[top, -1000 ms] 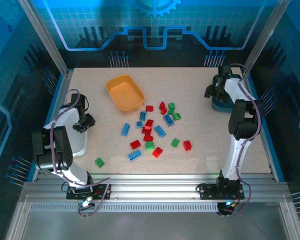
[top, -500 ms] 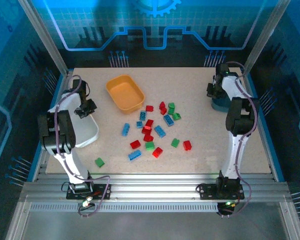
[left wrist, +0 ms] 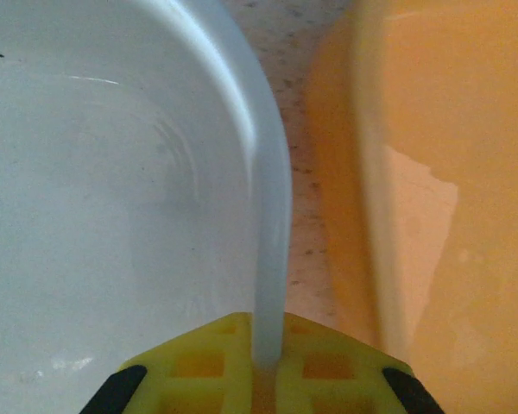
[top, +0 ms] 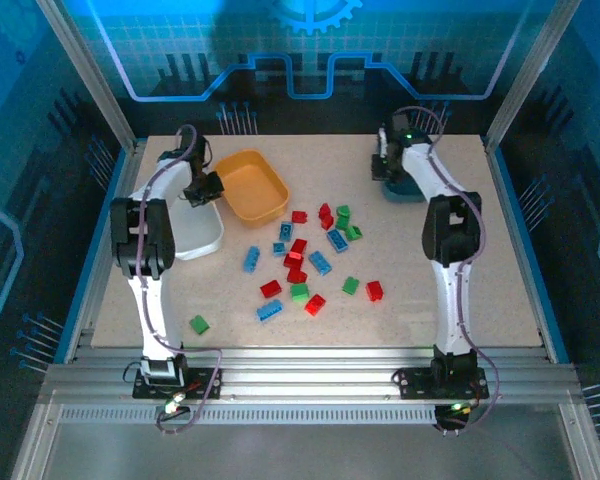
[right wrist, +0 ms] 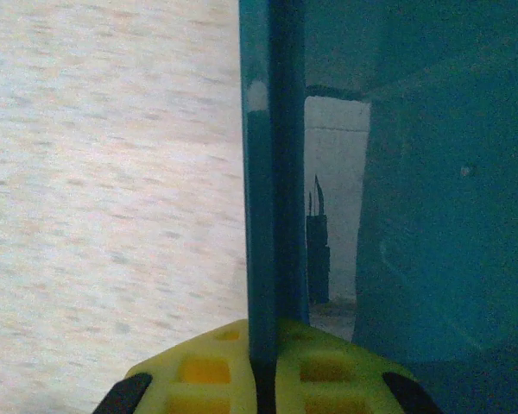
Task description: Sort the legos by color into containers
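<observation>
My left jaws clamp the white tray [left wrist: 112, 216] rim. The orange tray [left wrist: 432, 172] stands just to the right, w/ only a thin strip of counter [left wrist: 289, 43] btwn them, too tight for a pass. My right jaws grip the teal tray [right wrist: 272, 172] wall, and the counter on its left side lies open. Mid-counter, bricks [top: 310, 255] sit in a loose cluster, some touching, others w/ small gaps, so a low sweep there gets blocked. One green brick [top: 199, 324] lies apart, front-left. Front-right corner & the right side are bare and give the widest lane. The back strip btwn the orange & teal trays is also free.
</observation>
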